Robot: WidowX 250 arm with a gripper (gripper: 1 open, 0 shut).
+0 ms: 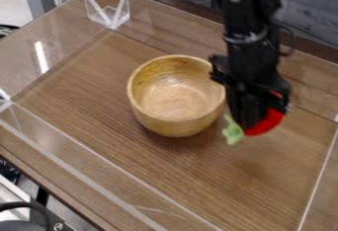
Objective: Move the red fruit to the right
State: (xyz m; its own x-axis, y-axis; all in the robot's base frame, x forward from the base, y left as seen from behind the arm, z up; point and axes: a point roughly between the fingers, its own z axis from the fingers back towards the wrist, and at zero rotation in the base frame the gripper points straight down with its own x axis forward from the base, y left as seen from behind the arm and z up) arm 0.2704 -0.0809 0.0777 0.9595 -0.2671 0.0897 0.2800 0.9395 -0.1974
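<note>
The red fruit (pixel 264 122), a small red strawberry with a light green cap at its lower left, hangs a little above the table to the right of the wooden bowl (pixel 175 96). My gripper (pixel 260 115) points almost straight down and is shut on the red fruit, its black fingers (pixel 250 102) covering the fruit's upper part. The black arm rises from it toward the top of the picture.
Clear acrylic walls ring the wooden table (pixel 119 166): a low one along the left and front, one at the right edge (pixel 322 176). A small clear stand (pixel 109 10) sits at the back left. The arm hides the spot just right of the bowl.
</note>
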